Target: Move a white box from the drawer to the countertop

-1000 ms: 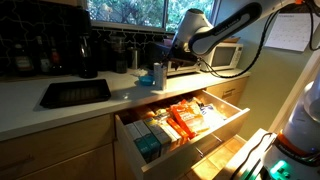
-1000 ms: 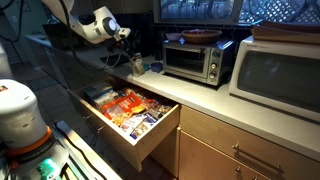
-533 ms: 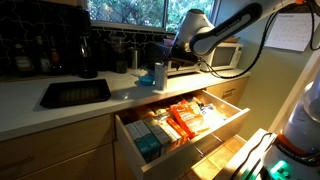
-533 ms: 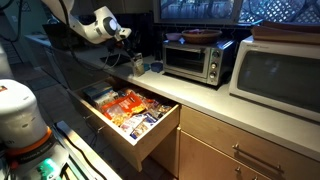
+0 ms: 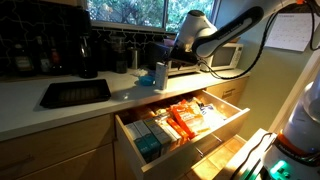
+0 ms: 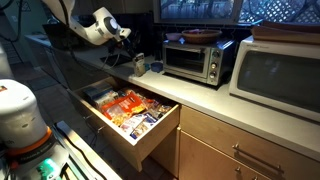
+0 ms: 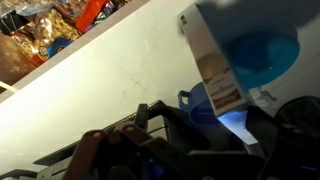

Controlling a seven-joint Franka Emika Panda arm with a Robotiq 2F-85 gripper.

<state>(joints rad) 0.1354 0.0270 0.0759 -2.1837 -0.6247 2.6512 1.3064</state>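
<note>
The white box (image 5: 160, 74) stands upright on the off-white countertop (image 5: 20, 106), next to a blue cup (image 5: 147, 80). In the wrist view the box (image 7: 214, 62) stands in front of the cup (image 7: 262, 52), just beyond my dark fingers. My gripper (image 5: 174, 58) hangs just above and beside the box, open, with one finger touching it; it also shows in an exterior view (image 6: 127, 44). The light-wood drawer (image 5: 192, 150) is pulled out below the counter, with orange packets (image 5: 186, 118) and teal boxes (image 5: 148, 143) in it. It shows in both exterior views (image 6: 152, 140).
A dark tray (image 5: 75, 92) lies further along the counter. A toaster oven (image 6: 195, 58) and a microwave (image 6: 282, 80) stand on the counter beyond the box.
My arm has moved slightly at the same height. The box has shifted slightly; the cup has stayed in place on the countertop.
</note>
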